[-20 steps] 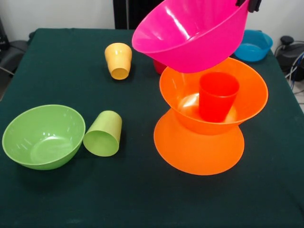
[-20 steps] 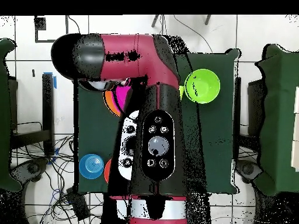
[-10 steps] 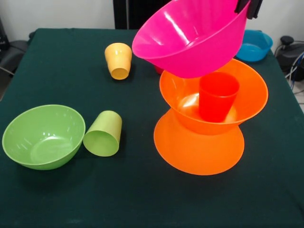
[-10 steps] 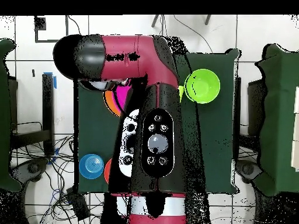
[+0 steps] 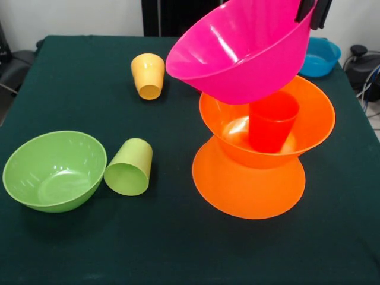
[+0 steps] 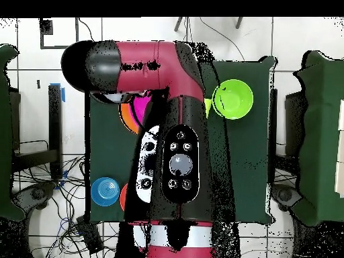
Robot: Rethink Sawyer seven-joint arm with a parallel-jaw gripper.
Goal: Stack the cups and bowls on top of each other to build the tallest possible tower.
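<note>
My gripper (image 5: 313, 10) is shut on the far right rim of the large pink bowl (image 5: 243, 53), which hangs tilted, its opening towards the upper left. The bowl's underside sits just over the rim of the red-orange cup (image 5: 272, 124). That cup stands upright inside an upright orange bowl (image 5: 314, 122), which rests on an upturned orange bowl (image 5: 243, 190). In the overhead view the arm (image 6: 171, 134) hides the tower, leaving only slivers of the pink bowl (image 6: 140, 107) and an orange bowl (image 6: 125, 115).
A yellow-orange cup (image 5: 148, 75) lies at the far middle. A lime green cup (image 5: 129, 167) lies on its side next to the lime green bowl (image 5: 53, 171) at the near left. The small blue bowl (image 5: 322, 59) sits behind the tower at the far right.
The pink bowl has come down a little and tilted further, now covering the top rim of the red-orange cup. Nothing else has moved.
</note>
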